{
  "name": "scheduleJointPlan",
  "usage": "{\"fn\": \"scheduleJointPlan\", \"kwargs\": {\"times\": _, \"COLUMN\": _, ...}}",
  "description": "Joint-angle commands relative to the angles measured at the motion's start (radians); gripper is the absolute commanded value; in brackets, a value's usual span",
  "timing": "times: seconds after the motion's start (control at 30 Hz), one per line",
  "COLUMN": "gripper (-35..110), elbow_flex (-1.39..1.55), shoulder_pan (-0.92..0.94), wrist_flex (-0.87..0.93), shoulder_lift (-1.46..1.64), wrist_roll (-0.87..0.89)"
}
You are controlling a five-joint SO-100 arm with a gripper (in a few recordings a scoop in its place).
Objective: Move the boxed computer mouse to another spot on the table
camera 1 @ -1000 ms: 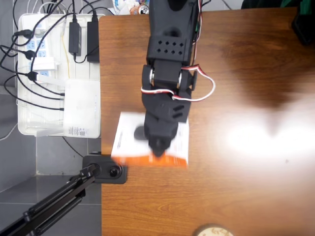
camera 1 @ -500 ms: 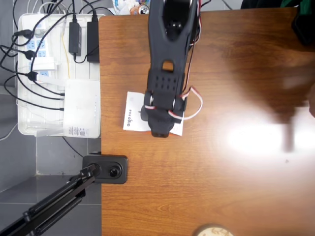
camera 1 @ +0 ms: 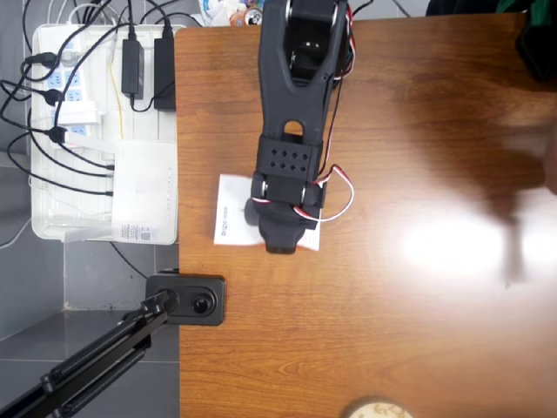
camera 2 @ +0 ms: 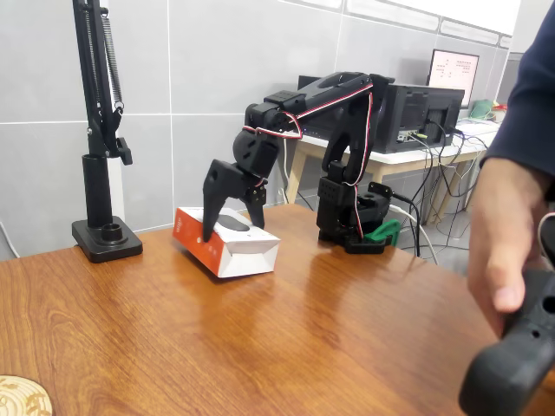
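Boxed computer mouse [camera 2: 227,245] lying flat on the desk [camera 2: 286,329], at the far-left part of the top in the fixed view, orange side facing the camera. In the overhead view the carton [camera 1: 233,219] sits close to the desk's left edge, long axis running left–right across the picture, its right half hidden under the arm. Tool [camera 2: 231,224] directly above the carton, pointing down onto it. Fingers spread and straddling the box: one finger [camera 2: 212,206] down over the orange long side, the other at or past the far long edge, contact there hidden. Cannot tell whether the pads are pressing the carton or only bracketing it; the box appears to rest on the desk.

Key relation — grip axis crosses the carton's short dimension, so the tool has the narrow way between its fingers, which suits a pinch.

Judgement: the carton is low and light, so a loose or off-centre pinch could let it tip or slip on the glossy top.

Outward: black lamp stand [camera 2: 101,156] to the left of the box, just behind it on the desk edge.
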Motion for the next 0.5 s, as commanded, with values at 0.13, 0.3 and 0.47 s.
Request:
{"fn": "scheduleJointPlan", "kwargs": {"times": 0.13, "gripper": 94, "elbow_flex": 0.006, "shoulder_pan": 0.002, "wrist_flex": -0.012, "shoulder_lift": 0.067, "wrist_roll": 0.002}}
{"fn": "scheduleJointPlan", "kwargs": {"times": 0.3, "gripper": 87, "elbow_flex": -0.032, "shoulder_pan": -0.009, "wrist_flex": 0.011, "shoulder_lift": 0.109, "wrist_roll": 0.038}}
{"fn": "scheduleJointPlan", "kwargs": {"times": 0.47, "gripper": 31, "elbow_flex": -0.160, "shoulder_pan": 0.002, "wrist_flex": 0.081, "shoulder_lift": 0.265, "wrist_roll": 0.163}}
